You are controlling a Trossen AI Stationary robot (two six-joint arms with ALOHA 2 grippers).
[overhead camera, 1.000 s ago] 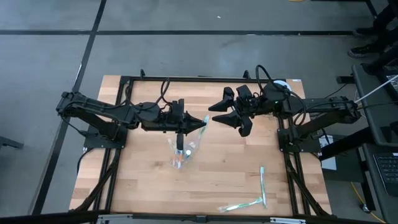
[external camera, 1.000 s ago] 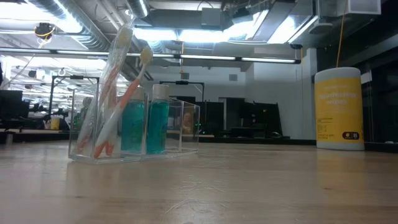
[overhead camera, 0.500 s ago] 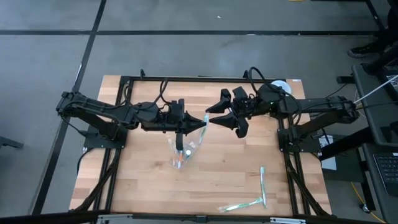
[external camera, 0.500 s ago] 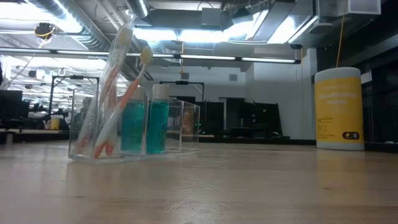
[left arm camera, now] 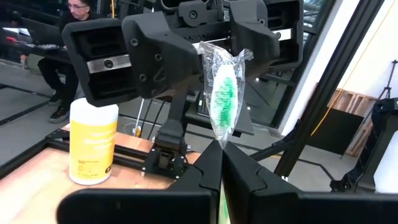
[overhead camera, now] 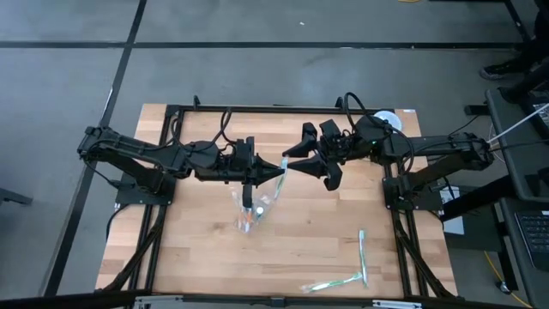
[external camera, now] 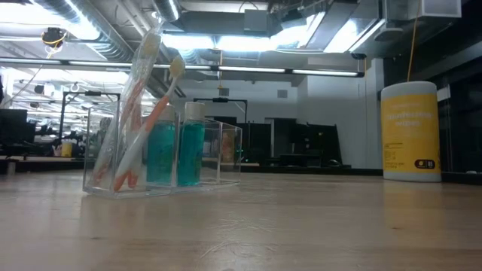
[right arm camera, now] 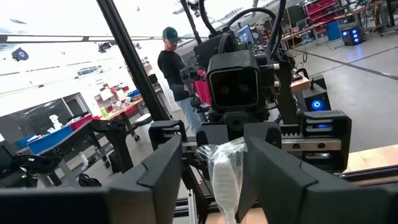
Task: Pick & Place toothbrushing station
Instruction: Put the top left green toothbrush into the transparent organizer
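Mid-air above the tabletop [overhead camera: 197, 249], the left tool [overhead camera: 283, 167] is clamped on a wrapped toothbrush [left arm camera: 222, 93]. The right tool [overhead camera: 296, 159] faces it, fingers [right arm camera: 163, 171] spread on either side of the wrapper, not closed.

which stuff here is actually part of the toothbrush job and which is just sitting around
Part of the job:
- wrapped toothbrush, pinched by the left hand
- right hand, open around its head
- clear organizer with brushes and blue bottles
- two packaged toothbrushes near the table's front edge

Lying about:
- yellow canister
- person in the background
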